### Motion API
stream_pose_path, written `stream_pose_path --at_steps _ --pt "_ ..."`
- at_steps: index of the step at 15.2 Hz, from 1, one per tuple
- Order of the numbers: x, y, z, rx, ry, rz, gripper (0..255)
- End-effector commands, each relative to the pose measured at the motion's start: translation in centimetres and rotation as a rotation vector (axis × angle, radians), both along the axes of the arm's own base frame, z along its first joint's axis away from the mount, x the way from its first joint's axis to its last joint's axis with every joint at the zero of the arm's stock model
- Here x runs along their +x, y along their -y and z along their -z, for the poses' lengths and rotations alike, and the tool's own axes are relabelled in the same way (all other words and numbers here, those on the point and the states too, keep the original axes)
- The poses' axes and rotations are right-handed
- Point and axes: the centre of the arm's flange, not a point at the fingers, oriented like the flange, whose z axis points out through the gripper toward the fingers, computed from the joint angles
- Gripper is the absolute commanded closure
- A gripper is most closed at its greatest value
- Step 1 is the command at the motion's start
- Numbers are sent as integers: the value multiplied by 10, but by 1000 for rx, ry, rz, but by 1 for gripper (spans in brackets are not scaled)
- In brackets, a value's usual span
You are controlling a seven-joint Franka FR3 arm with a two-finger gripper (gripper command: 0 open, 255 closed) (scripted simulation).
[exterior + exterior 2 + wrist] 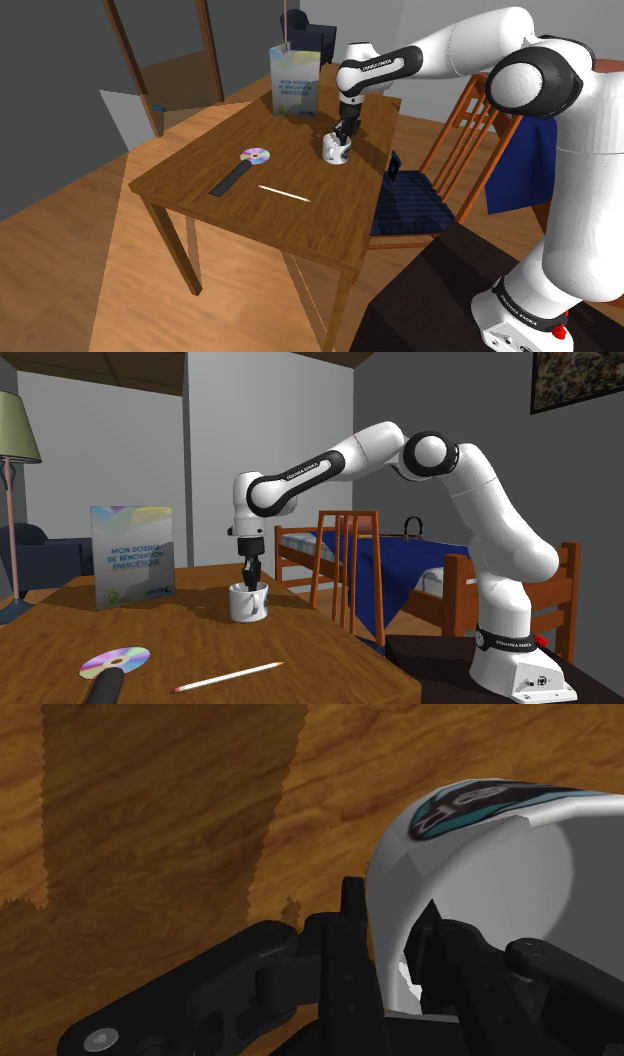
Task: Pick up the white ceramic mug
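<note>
A white mug with a teal and black print stands upright on the wooden table, near the edge by the chair. My black gripper comes down onto its rim from above. In the wrist view the gripper straddles the mug's wall: one finger is pressed to the outside and the other sits inside the cup. The wall is clasped between them.
A standing booklet is behind the mug. A CD, a black remote and a pencil lie toward the front. A wooden chair stands beside the table.
</note>
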Motion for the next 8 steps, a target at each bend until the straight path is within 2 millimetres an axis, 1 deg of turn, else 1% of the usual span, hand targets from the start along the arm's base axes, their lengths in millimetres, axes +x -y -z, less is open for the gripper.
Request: stream_pose_path --at_steps 1,7,8 --pt "0 0 0 0 0 0 255" --pt "0 0 1 0 0 0 255" --pt "0 0 -5 0 0 0 255"
